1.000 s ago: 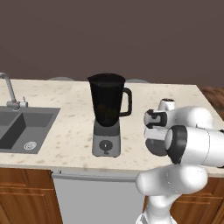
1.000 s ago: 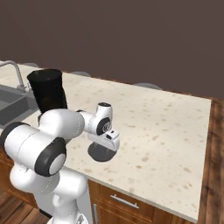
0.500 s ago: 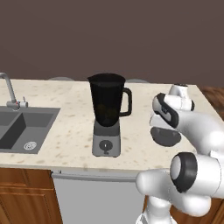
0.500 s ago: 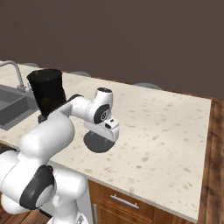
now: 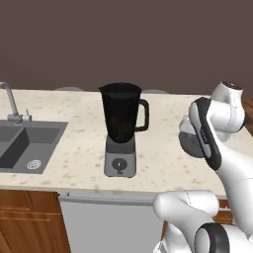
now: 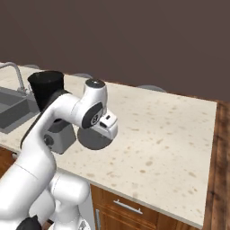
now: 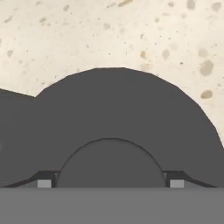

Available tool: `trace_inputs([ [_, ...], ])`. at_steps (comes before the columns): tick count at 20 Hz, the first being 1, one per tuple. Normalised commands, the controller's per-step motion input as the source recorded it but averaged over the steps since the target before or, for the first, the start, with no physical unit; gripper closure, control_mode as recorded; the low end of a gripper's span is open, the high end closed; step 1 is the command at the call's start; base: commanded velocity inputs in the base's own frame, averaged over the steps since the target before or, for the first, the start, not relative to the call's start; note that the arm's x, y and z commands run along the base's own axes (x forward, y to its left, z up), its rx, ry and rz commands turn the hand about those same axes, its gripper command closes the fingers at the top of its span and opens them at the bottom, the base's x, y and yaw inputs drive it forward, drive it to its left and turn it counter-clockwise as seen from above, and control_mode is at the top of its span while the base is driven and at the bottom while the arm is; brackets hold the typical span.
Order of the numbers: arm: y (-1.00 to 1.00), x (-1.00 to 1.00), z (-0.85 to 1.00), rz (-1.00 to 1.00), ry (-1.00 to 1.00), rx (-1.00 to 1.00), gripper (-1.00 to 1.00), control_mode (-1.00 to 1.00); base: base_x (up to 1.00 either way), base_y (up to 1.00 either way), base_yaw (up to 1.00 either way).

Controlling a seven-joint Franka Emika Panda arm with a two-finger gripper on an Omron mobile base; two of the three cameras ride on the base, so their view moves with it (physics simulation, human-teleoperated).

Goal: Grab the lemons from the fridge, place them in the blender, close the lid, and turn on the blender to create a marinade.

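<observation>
The blender's dark jar (image 5: 121,113) stands open-mouthed on its grey base (image 5: 120,160) with the round dial, mid-counter. It appears again at the left of the right base view (image 6: 45,87). To its right my gripper (image 6: 101,134) holds the lid (image 6: 93,138), a flat dark grey disc just above the counter. In the hand view the fingertips (image 7: 44,183) flank the lid's round centre knob (image 7: 111,159), and the gripper (image 7: 110,183) is shut on it. The arm partly covers the lid (image 5: 187,143). The lemons and the fridge are out of view.
A grey sink (image 5: 20,143) with a faucet (image 5: 7,101) lies at the counter's left end. Speckled beige counter (image 6: 170,130) stretches to the right of the lid as far as the edge (image 6: 214,148). Wooden cabinets and a grey appliance front (image 5: 104,227) sit below.
The arm has swung its elbow up and out. The hand has risen slightly, and the lid has come with it.
</observation>
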Motion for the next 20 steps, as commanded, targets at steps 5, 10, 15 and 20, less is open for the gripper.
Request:
trace_inputs([
  [5, 0.28, -0.11, 1.0, -0.01, -0.21, 0.0, 1.0, -1.0, 0.0, 0.0, 0.0],
  [10, 0.34, 0.0, 1.0, 0.0, -0.18, 0.0, 1.0, -1.0, 0.0, 0.0, 0.0],
  [15, 0.33, 0.0, 1.0, 0.0, -0.14, 0.0, 1.0, -1.0, 0.0, 0.0, 0.0],
  [20, 0.56, 0.08, 0.97, 0.0, -0.03, 0.0, 1.0, -1.0, 0.0, 0.0, 0.0],
])
